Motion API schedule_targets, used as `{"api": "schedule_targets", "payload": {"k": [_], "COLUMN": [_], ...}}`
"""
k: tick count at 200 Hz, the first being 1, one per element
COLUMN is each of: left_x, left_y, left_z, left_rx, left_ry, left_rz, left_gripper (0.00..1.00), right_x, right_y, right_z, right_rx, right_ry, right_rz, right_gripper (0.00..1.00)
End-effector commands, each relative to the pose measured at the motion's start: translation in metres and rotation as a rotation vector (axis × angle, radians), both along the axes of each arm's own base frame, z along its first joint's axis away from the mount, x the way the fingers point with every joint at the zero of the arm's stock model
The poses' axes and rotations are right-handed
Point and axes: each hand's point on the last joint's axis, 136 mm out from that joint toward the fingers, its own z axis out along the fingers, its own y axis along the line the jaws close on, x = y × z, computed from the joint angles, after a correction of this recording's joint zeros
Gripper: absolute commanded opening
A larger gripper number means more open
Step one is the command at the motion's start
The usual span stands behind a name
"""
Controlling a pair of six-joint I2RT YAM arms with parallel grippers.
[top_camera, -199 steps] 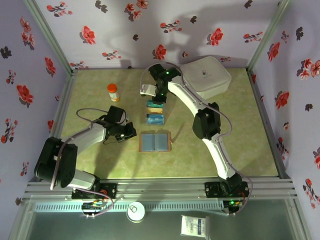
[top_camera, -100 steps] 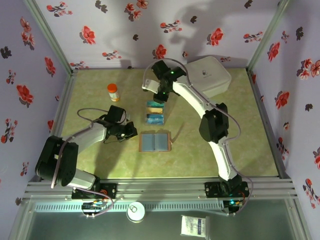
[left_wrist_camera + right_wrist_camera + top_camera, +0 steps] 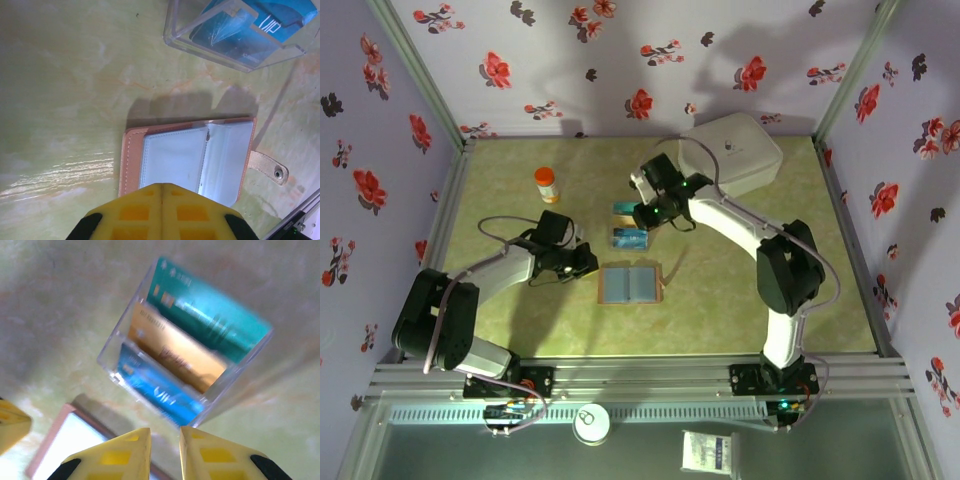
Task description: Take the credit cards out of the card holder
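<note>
Left gripper [image 3: 584,264], clenched shut and empty, sits at the left edge of the card holder [image 3: 630,284], which lies open on the table [image 3: 740,300]. Just beyond it, a clear tray [image 3: 107,357] holds the credit cards [image 3: 190,335]: teal, orange and blue. Right gripper [image 3: 165,432] is above the tray, fingers slightly parted, grasping nothing

I take the clear plastic tray [image 3: 632,224] as my mark. It sits about mid-way across the mottled green worktop [image 3: 720,300], its walls see-through. Beyond the tray and to its right, well apart, lies a big white rounded box [image 3: 730,152]. Left of the tray stands a small orange-and-white bottle [image 3: 547,184]. Floral-print walls [image 3: 520,60] rise behind the tray and to either side. Nearer me than the tray, past the worktop's edge, I see a small white round thing [image 3: 590,425] and a white packet [image 3: 708,451].
</note>
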Motion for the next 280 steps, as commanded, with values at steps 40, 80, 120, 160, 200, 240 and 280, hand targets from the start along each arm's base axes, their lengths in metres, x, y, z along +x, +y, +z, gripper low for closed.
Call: {"api": "schedule_targets", "payload": {"k": [40,80,120,160,200,240,280], "left_x": [-0.025,-0.032,-0.038,-0.040,-0.041,-0.041,-0.040], "left_y": [0.002,0.004,0.005,0.006,0.005,0.006,0.007], "left_z": [-0.026,-0.032,-0.039,-0.047,-0.050,-0.051,-0.052], "left_rx": [0.044,0.063,0.100,0.112,0.112,0.112,0.129], "left_ry": [0.065,0.080,0.101,0.095,0.096,0.097,0.121], "left_rz": [-0.026,-0.030,-0.041,-0.041,-0.051,-0.048,-0.039], "left_gripper": [0.00,0.00,0.00,0.00,0.00,0.00,0.00], "right_x": [-0.067,-0.094,-0.104,-0.110,-0.120,-0.129,-0.132], "right_y": [0.047,0.056,0.058,0.062,0.072,0.076,0.066], "right_z": [-0.019,-0.037,-0.047,-0.055,-0.064,-0.076,-0.086], "right_rx": [0.201,0.233,0.229,0.222,0.221,0.171,0.099], "right_ry": [0.281,0.355,0.386,0.407,0.443,0.473,0.465], "right_rz": [-0.205,-0.216,-0.224,-0.221,-0.191,-0.185,-0.207], "right_gripper": [0.23,0.32,0.32,0.32,0.31,0.28,0.29]}}
